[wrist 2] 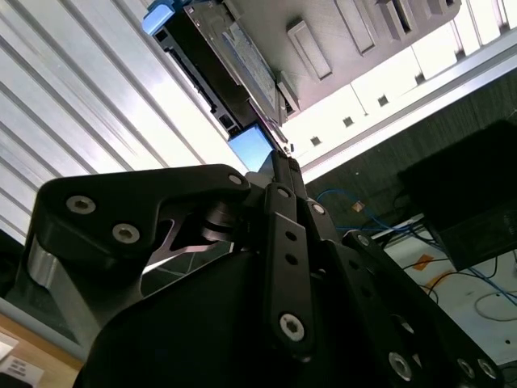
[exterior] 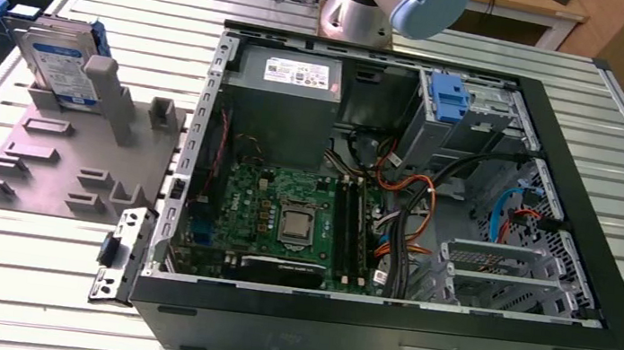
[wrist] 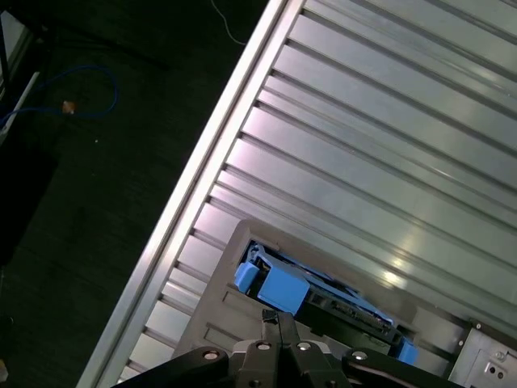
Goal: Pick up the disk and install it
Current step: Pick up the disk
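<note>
The disk point(exterior: 62, 61) is a silver drive with a white-and-blue label and a blue carrier frame. It stands on edge in a slot at the back of the grey holder plate point(exterior: 59, 169), on the exterior view's left. In both wrist views my gripper point(wrist: 277, 318) hangs above the disk point(wrist: 315, 303), its fingertips pressed together with nothing between them. In the second wrist view the gripper point(wrist 2: 283, 153) points at the blue end of the disk point(wrist 2: 230, 61) without touching it.
The open computer case point(exterior: 586, 293) lies on the slatted metal table point(exterior: 8, 280), to the exterior view's right of the holder. Inside are a motherboard point(exterior: 282, 216), bundled cables point(exterior: 406, 196), a blue clip in a bay point(exterior: 449, 98) and a metal cage point(exterior: 493, 271). The arm's joint point(exterior: 426, 0) is behind the case.
</note>
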{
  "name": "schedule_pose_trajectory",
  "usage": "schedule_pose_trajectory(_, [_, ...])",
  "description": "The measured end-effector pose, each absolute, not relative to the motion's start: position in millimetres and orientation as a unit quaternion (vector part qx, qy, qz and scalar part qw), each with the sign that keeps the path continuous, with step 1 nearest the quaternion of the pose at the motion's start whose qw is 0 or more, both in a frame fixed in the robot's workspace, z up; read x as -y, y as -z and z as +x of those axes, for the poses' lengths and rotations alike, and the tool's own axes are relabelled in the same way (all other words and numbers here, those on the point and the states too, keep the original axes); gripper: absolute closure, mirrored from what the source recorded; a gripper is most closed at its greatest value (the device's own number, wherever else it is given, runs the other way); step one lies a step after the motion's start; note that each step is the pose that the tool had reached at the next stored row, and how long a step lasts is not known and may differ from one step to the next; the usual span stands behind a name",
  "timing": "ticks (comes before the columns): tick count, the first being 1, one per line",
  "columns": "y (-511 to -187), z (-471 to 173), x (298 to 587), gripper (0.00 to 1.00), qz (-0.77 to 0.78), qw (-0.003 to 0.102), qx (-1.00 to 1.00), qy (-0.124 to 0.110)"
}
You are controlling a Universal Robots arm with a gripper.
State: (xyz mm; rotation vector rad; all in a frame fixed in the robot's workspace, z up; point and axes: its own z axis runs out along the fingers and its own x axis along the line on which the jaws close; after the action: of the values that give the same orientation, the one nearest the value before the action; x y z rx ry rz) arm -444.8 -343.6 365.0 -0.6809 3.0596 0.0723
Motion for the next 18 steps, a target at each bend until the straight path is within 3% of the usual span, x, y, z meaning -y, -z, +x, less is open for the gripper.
schedule_pose_trajectory(18, [-365.0,-444.8,343.6,0.89,-0.276,0.002,-0.961,-0.023])
